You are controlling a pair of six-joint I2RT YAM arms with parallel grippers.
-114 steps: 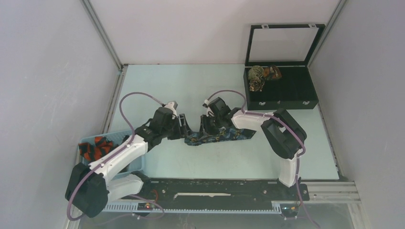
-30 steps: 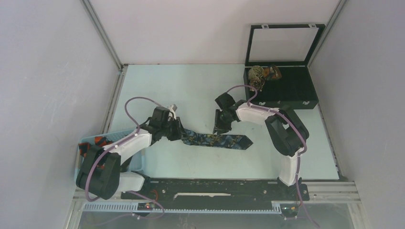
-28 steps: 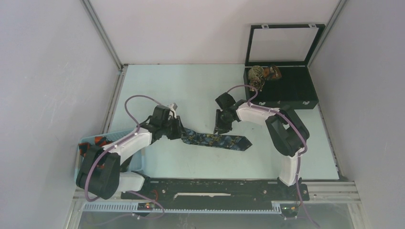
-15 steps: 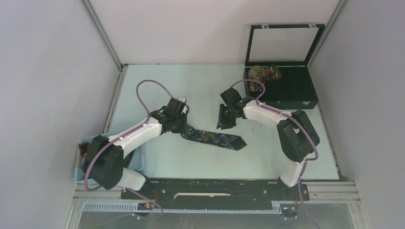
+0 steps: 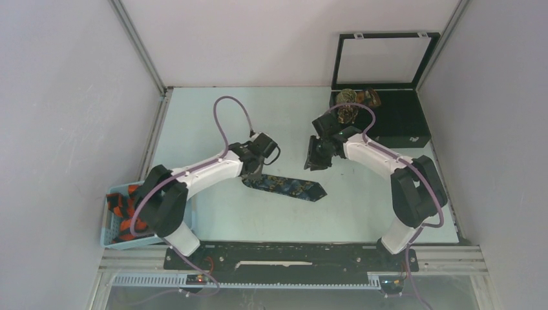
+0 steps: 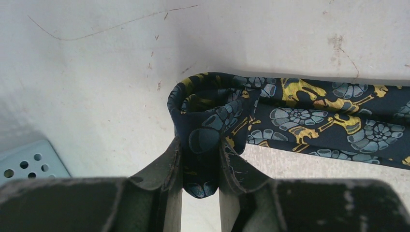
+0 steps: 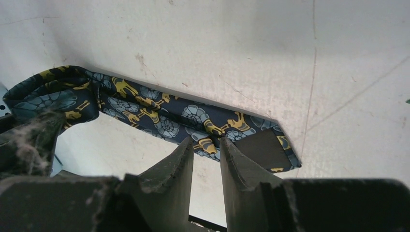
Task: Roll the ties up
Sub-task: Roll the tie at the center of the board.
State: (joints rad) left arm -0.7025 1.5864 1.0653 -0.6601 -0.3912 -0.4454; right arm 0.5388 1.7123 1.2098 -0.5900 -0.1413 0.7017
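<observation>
I'm looking down on a pale mint counter boxed in by plain grey-white wall panels set in metal framing. Close up, the surface is scuffed, with thin scratches and small brownish marks.

At the near left corner sits a light blue perforated basket holding loose orange and black ties.

Next, toward the middle, my left pincer is closed on the narrow end of the navy tie, which is curled over into a small loop. The fabric fills the gap between the two fingers. From above, that pincer is low at the tie's left end.

The navy tie lies flat across the middle of the counter, slanting down to the right and ending in a point. It is dark navy with a dense print of mustard-yellow figures and grey-blue shell-like rosettes. At the pointed end a plain dark patch shows, seen from the right wrist.

My right pincer has its fingers only narrowly parted, with nothing between them. It hangs near the tie's wide end, and from overhead it sits just beyond the tie.

At the far right corner is a black case with its lid standing upright, and a few rolled ties are clustered in its left end.
</observation>
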